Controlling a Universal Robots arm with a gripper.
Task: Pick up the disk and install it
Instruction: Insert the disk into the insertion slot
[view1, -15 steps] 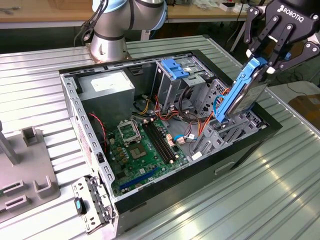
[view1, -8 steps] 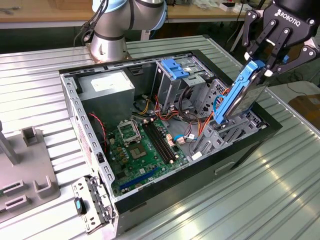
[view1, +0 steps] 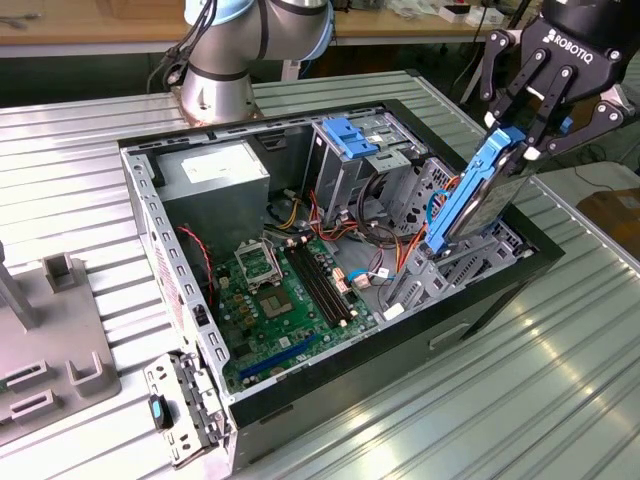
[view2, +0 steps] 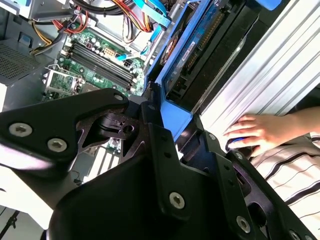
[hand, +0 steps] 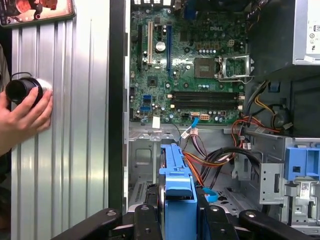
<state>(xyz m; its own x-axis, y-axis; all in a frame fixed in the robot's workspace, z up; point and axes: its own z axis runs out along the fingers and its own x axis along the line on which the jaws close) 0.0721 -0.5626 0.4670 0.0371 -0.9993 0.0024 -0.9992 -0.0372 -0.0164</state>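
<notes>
- Ribbed metal table (view1: 560, 380) carries an open case (view1: 165, 240).
- Gripper (view1: 515, 140) is clamped on the disk's (view1: 468, 205) top end; the disk is tilted, its lower end near the bay (view1: 445, 280) at the exterior view's right.
- Both wrist views catch a hand (hand: 25, 112) on the table beside the case.

A ribbed silver metal tabletop (view1: 520, 380) gleams under bright light, a wooden workbench (view1: 80, 30) behind it.

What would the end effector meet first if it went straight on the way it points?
The end effector, shut on the disk, points down into the case. The disk's lower end would likely reach the grey drive bay first, though depth is unclear.
</notes>
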